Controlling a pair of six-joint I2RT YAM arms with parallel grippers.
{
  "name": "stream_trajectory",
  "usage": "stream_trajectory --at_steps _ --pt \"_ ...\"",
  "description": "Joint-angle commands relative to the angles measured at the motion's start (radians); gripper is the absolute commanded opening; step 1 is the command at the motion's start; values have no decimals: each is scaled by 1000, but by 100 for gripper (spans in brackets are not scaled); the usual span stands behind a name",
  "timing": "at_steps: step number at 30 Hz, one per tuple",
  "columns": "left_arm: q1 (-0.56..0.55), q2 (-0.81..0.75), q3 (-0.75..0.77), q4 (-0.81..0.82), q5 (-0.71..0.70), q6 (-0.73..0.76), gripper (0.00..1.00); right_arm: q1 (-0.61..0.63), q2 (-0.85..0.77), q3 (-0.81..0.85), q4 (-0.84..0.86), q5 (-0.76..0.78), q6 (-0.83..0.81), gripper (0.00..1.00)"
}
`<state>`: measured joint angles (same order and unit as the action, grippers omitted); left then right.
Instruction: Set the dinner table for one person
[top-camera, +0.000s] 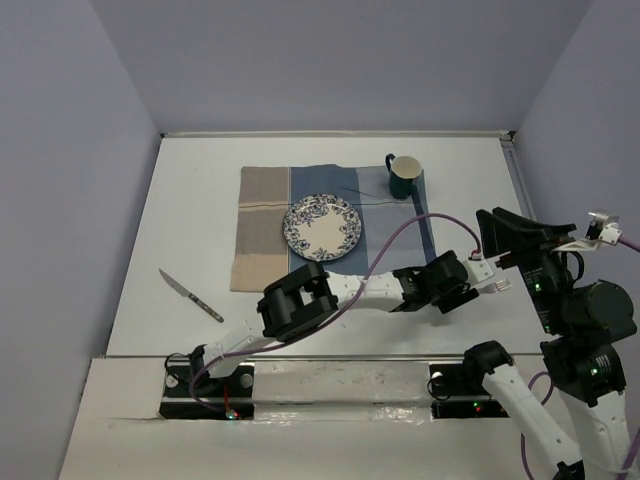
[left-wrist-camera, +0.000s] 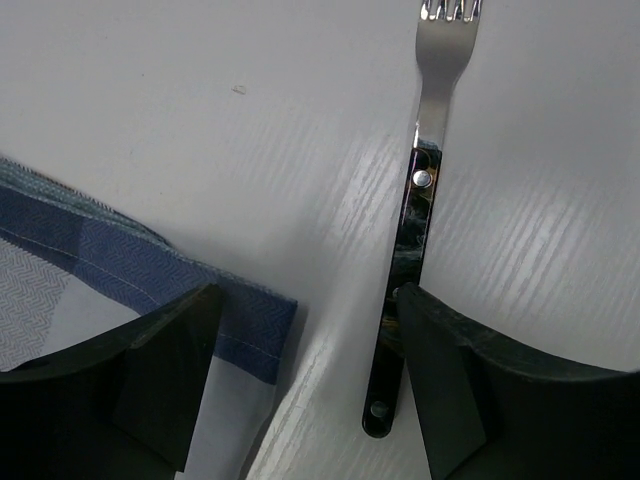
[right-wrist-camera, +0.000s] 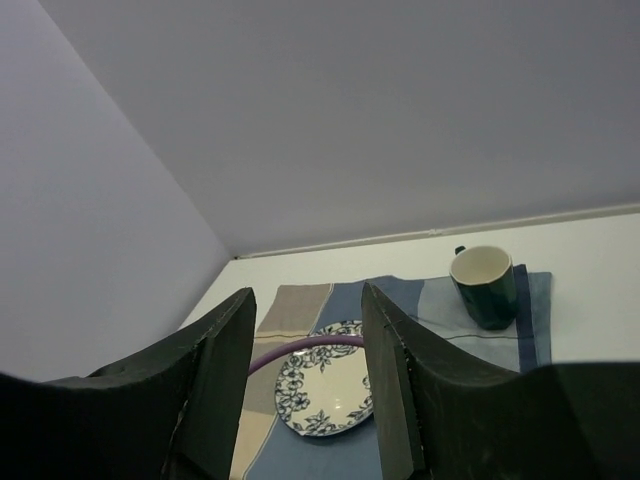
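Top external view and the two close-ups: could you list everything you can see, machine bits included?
dinner table: one, white, fills the floor of the scene.
placemat: one, blue and tan stripes, far middle of the table.
plate: one, white with blue flowers, on the placemat.
mug: one, dark green, on the placemat's far right corner.
knife: one, silver blade and dark handle, on the table left of the placemat.
fork: one, silver with dark handle, on the table by the placemat's corner.
left claw: one, black, open, fingers either side of the fork's handle.
right claw: one, black, open, facing plate and mug.

White dinner table (top-camera: 200, 200) (placemat (top-camera: 263, 215), knife (top-camera: 190, 296), fork (left-wrist-camera: 421, 200))
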<state>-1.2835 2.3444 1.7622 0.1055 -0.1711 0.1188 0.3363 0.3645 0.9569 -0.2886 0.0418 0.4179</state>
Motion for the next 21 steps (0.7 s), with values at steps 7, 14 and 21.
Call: stream_trajectory --at_steps 7,14,21 --pt "-22 20 -1 26 91 67 66 9 48 -4 66 -19 -5 51" --pt "-34 20 -7 31 70 73 75 9 67 -10 75 -33 1 51" --pt "-22 27 13 25 90 58 69 9 70 -10 77 -34 -2 50"
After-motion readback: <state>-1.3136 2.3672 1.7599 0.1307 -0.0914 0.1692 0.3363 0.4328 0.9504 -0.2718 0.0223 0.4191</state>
